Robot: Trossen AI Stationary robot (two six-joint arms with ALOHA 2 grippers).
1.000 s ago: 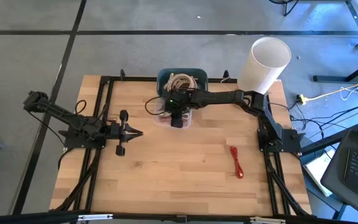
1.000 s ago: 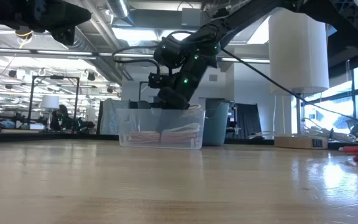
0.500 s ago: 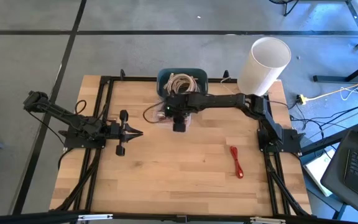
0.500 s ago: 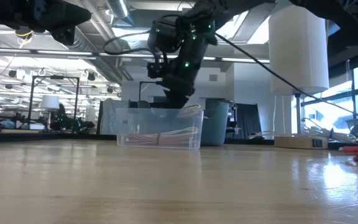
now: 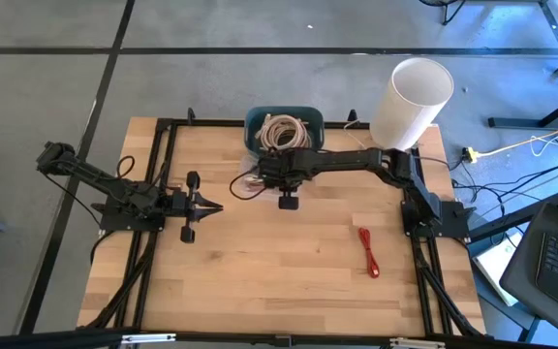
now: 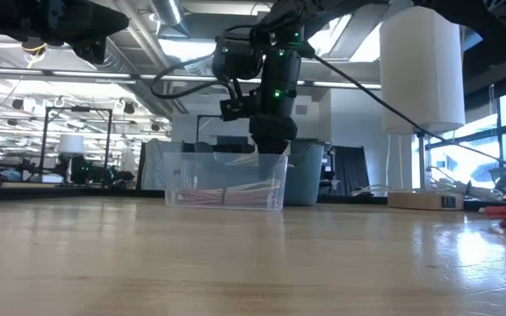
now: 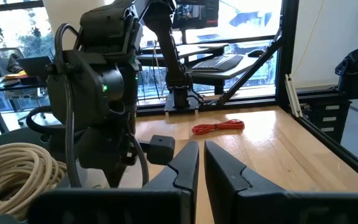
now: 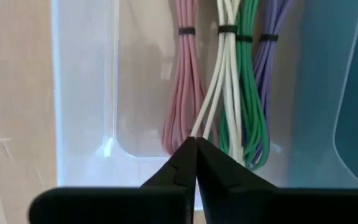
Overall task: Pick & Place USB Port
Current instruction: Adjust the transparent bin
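A clear bin (image 8: 86, 93) at the table's far middle holds tied cable bundles lying side by side: pink (image 8: 185, 81), white (image 8: 227, 68), green (image 8: 248, 99) and purple (image 8: 270, 56). My right gripper (image 8: 196, 142) hangs over the bin (image 6: 227, 180) and is shut on the white cable; in the high view the right gripper (image 5: 286, 202) hides most of the bin. My left gripper (image 5: 213, 206) waits shut at the table's left, holding nothing. My right gripper pinches the white cable's looped end (image 8: 195, 132) at the very tips of its two fingers. The fingers come from above, pointing down into the bin. The strands rise slanting from the bundle to the tips, while the rest of the cable lies in the bin.
Behind the clear bin stands a teal bin (image 5: 281, 124) with a beige cable coil. A red cable (image 5: 368, 250) lies on the wood at the near right. A tall white cylinder (image 5: 413, 97) stands at the far right corner. Black rails (image 5: 163, 194) frame the table.
My right gripper has moved a little toward the table's near edge over the clear bin and has turned from a slant to pointing straight down at the bin's rim.
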